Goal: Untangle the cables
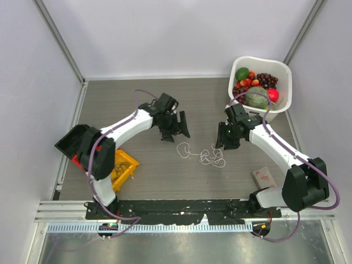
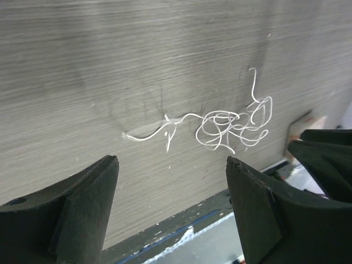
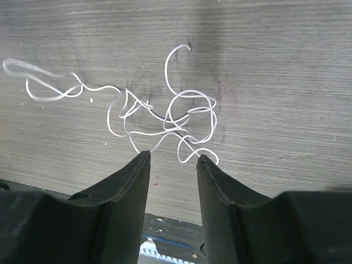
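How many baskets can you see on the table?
4: the white basket of fruit in the far right corner, and the yellow, red and black baskets near the left edge, partly hidden.

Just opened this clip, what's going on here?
Two robot arms face a small tangle of thin white cables lying on the table. The left end effector and right end effector hover on either side of it, both open, neither holding a strand. The cables are not yet untangled.
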`<state>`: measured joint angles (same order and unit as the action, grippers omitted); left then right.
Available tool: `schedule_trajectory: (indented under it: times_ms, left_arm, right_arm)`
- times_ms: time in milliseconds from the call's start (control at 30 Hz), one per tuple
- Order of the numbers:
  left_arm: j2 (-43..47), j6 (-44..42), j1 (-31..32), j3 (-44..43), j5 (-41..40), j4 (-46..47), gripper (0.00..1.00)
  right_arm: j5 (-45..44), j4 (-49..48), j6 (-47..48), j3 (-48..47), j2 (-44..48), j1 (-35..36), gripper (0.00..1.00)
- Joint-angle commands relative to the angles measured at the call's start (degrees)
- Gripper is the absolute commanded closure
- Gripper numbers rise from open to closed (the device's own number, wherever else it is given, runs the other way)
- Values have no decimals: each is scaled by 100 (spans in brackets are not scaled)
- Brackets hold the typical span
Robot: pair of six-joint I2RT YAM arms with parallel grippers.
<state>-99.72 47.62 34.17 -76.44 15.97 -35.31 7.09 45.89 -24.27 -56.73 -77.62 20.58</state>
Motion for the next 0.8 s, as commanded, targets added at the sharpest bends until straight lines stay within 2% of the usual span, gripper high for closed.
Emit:
schedule_trajectory:
  times_ms: [0,167,267,367,567,700,767]
  left_arm:
    - [-863,-683,554,-1239,-497,-1204,17]
    - [-1891,-947,757,-2224,-796,-1907,17]
    - [-2253,-1017,801,-2393,-640,-2138,20]
    - [-2096,-1079,942,-2104,-306,-1893,21]
    - [-1550,-1035,1188,-1101,248,-1198,17]
    - [-1778,-1044,1284,-1118,529,-1075,23]
    - [-1884,-1000,1364,-1188,749,-934,35]
  right_arm:
    - [-121,105,81,-295,-33,-1,54]
    - [20,17,168,-260,125,-1,53]
    - [38,17,195,-207,186,-1,54]
    - [134,8,177,-172,195,-1,54]
    - [169,-36,186,-102,221,8,54]
    - [249,-106,160,-84,169,-1,54]
    - [292,-142,160,-93,143,-1,54]
